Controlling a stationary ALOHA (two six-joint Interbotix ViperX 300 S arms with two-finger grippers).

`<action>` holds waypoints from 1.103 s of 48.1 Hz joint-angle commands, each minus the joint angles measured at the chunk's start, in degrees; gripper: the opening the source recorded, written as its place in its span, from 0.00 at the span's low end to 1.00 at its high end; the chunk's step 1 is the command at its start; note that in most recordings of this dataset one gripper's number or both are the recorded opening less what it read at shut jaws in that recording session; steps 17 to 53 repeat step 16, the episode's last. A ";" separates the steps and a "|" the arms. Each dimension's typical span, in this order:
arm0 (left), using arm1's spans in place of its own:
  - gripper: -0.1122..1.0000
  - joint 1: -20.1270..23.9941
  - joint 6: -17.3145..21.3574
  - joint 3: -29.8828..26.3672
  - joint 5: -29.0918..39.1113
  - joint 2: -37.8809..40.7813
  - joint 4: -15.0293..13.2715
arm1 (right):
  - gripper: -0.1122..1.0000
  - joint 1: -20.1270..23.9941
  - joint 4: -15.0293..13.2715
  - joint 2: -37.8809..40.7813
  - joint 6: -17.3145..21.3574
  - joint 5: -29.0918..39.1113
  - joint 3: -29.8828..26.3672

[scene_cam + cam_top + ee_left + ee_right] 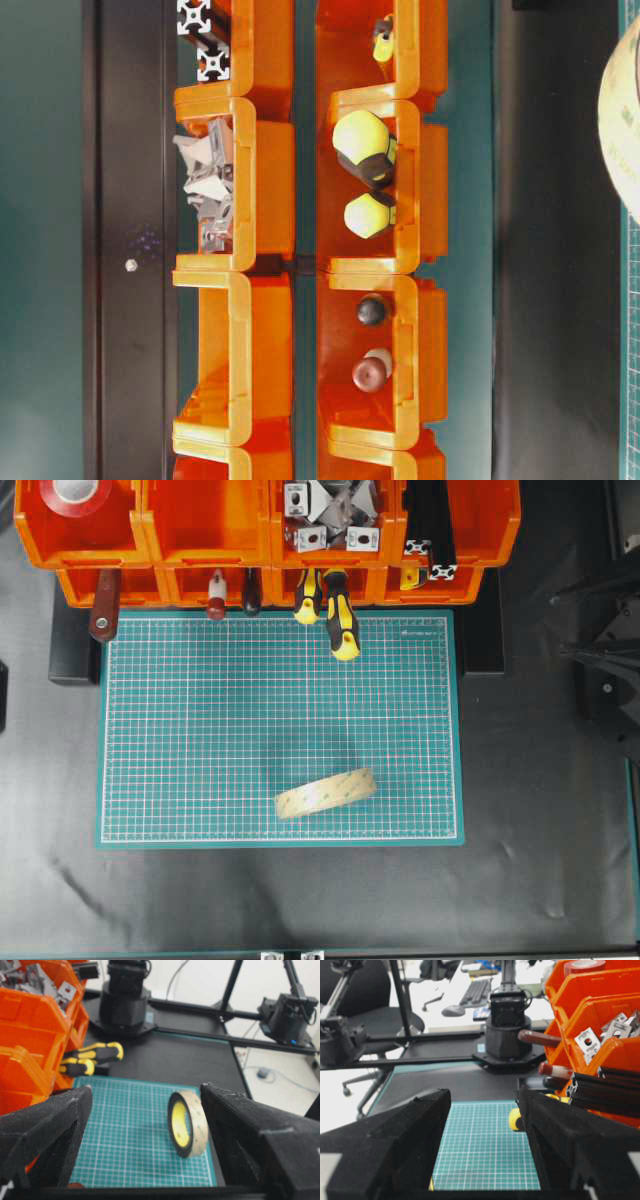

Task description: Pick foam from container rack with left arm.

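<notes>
The left gripper (145, 1125) stands wide open with nothing between its black fingers (45, 1130), as its own wrist view shows; the overhead view leaves both arms out entirely. Ahead of the jaws and apart from them, the foam (188, 1123) stands on edge on the green mat (130, 1135), toward the right finger. From overhead it lies near the mat's front edge, well apart from the container rack (200, 540). The right gripper (485, 1160) also gapes open and empty, seen only in the right wrist view, beside the rack's orange bins.
</notes>
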 commanded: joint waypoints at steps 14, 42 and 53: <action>0.85 0.18 0.09 -0.18 -0.53 0.26 0.18 | 0.61 0.00 0.00 0.53 0.00 -0.35 -1.32; 0.85 0.18 0.09 -0.09 -0.53 0.26 0.18 | 0.61 0.00 0.00 0.53 0.26 -0.09 -1.32; 0.85 0.18 0.09 -0.09 -0.53 0.26 0.18 | 0.61 0.00 0.00 0.53 0.26 -0.09 -1.32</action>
